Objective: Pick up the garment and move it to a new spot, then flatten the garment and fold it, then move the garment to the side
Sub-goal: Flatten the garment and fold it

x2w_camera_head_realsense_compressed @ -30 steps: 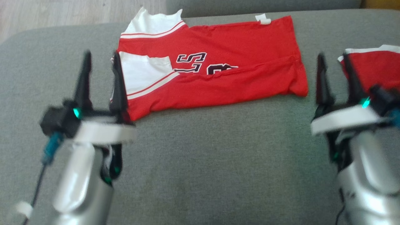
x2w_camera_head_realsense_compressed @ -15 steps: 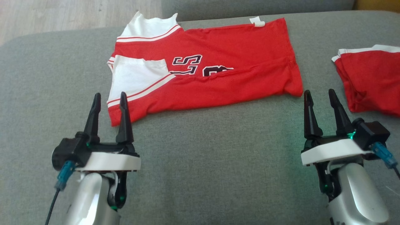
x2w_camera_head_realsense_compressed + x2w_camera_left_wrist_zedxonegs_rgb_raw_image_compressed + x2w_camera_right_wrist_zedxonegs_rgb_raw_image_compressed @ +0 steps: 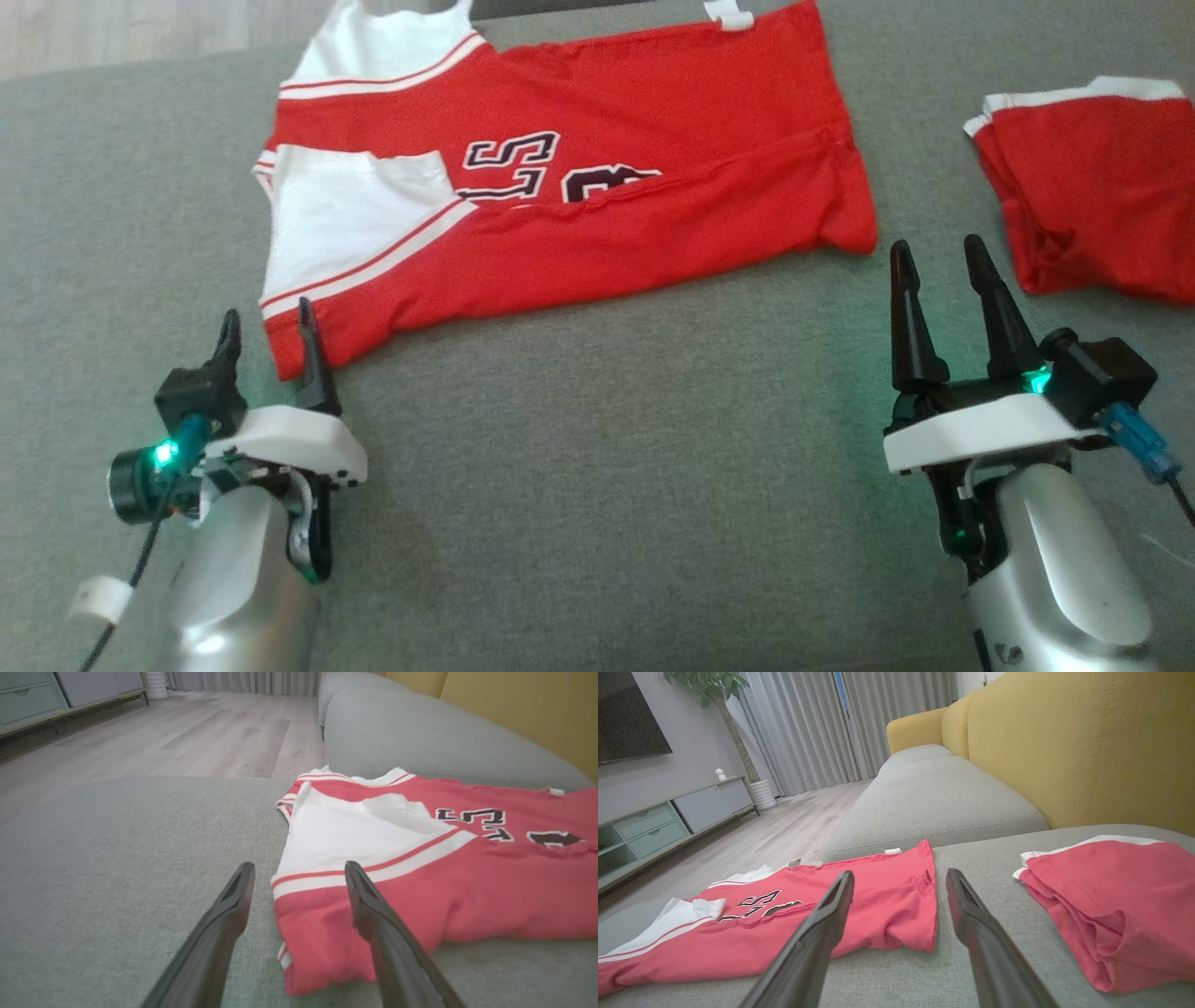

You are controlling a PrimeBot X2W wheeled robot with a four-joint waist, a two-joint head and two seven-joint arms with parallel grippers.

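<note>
Jersey [image 3: 653, 121] half-folded lengthwise on the sofa [image 3: 607, 467]; left tool [image 3: 266, 313] and right tool [image 3: 935, 245] spread wide, empty; further folding and side move likely remain.

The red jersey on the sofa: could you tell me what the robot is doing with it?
The robot is working on a red and white jersey lying on the grey sofa cushion, its near edge folded over the number. Neither claw holds anything: the left claw is open at the jersey's near left corner, the right claw open just short of its right end. A second red garment lies to the right.
</note>
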